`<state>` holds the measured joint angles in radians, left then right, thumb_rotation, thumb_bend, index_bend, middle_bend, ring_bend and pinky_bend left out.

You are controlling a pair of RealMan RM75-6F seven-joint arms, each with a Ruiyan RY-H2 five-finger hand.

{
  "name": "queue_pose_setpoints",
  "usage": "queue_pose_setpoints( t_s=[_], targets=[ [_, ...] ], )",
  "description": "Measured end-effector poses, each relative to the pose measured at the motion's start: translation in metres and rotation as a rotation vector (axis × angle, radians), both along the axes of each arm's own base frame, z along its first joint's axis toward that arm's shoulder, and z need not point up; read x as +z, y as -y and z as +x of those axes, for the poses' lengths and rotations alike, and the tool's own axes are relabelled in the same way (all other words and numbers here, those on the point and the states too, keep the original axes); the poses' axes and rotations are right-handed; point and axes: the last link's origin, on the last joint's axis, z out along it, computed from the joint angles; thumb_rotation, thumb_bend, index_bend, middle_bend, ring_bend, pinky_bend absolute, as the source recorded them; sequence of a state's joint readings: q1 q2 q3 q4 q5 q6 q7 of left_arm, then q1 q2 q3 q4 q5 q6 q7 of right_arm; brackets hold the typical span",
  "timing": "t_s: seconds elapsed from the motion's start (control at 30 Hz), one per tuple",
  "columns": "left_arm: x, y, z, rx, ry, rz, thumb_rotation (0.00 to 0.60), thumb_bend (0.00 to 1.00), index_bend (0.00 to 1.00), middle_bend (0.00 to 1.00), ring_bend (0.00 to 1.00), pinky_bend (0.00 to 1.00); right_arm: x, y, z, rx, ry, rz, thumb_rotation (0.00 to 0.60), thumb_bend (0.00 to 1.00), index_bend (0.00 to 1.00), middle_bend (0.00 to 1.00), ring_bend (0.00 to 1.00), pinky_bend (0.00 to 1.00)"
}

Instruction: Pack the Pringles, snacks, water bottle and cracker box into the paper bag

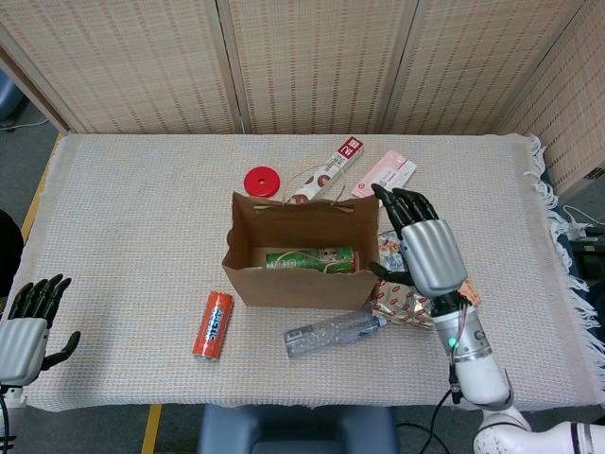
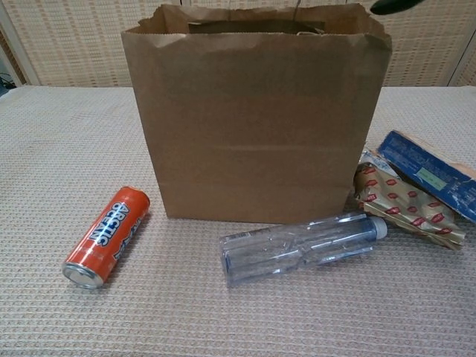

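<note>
Pringles (image 1: 308, 258) lying flat inside paper bag (image 1: 295, 286).

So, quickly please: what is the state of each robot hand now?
Left robot hand: open, holding nothing, at the table's near left edge.
Right robot hand: open, fingers spread, holding nothing, beside the paper bag.

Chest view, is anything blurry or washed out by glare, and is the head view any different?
Chest view: even light, no glare; the paper bag and water bottle are sharp, while the right hand is only a dark, cropped smear at the top edge. Head view: soft light, faint shadows, everything reasonably sharp.
</note>
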<state>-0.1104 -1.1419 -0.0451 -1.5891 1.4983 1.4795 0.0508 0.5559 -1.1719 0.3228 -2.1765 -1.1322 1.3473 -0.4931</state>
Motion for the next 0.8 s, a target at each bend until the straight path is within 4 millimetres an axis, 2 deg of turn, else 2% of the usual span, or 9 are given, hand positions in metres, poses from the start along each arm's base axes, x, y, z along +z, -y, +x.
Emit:
queue_pose_setpoints(
  t_s=[0.13,0.23,0.37,0.47,0.67,0.8],
  targets=[
    [0.0,0.0,0.0,0.002,-0.002,0.002,0.6,0.34,0.0,0.0,0.0,0.0,0.003,-0.02,-0.033,-0.041,-0.036,0.042,0.6,0.04,0.0,0.16,0.09,0.13],
    [0.0,0.0,0.0,0.002,-0.004,0.003,0.6,0.34,0.0,0.0,0.0,0.0,-0.004,-0.034,-0.061,-0.08,-0.108,0.094,0.6,0.04,0.0,0.16,0.09,0.13],
    [-0.001,0.0,0.0,0.003,-0.004,0.006,0.6,0.34,0.0,0.0,0.0,0.0,-0.022,-0.047,-0.097,-0.125,-0.234,0.179,0.6,0.04,0.0,0.16,0.09,0.13],
    [-0.001,0.0,0.0,0.003,-0.004,0.006,0.6,0.34,0.0,0.0,0.0,0.0,-0.041,-0.054,-0.115,-0.139,-0.309,0.23,0.6,0.04,0.0,0.16,0.09,0.13],
    [0.0,0.0,0.0,0.003,-0.002,0.004,0.6,0.34,0.0,0.0,0.0,0.0,-0.077,-0.059,-0.133,-0.157,-0.406,0.293,0.6,0.04,0.0,0.16,0.09,0.13],
    [0.0,0.0,0.0,0.002,0.001,0.003,0.6,0.34,0.0,0.0,0.0,0.0,-0.094,-0.057,-0.131,-0.159,-0.428,0.308,0.6,0.04,0.0,0.16,0.09,0.13]
  ],
)
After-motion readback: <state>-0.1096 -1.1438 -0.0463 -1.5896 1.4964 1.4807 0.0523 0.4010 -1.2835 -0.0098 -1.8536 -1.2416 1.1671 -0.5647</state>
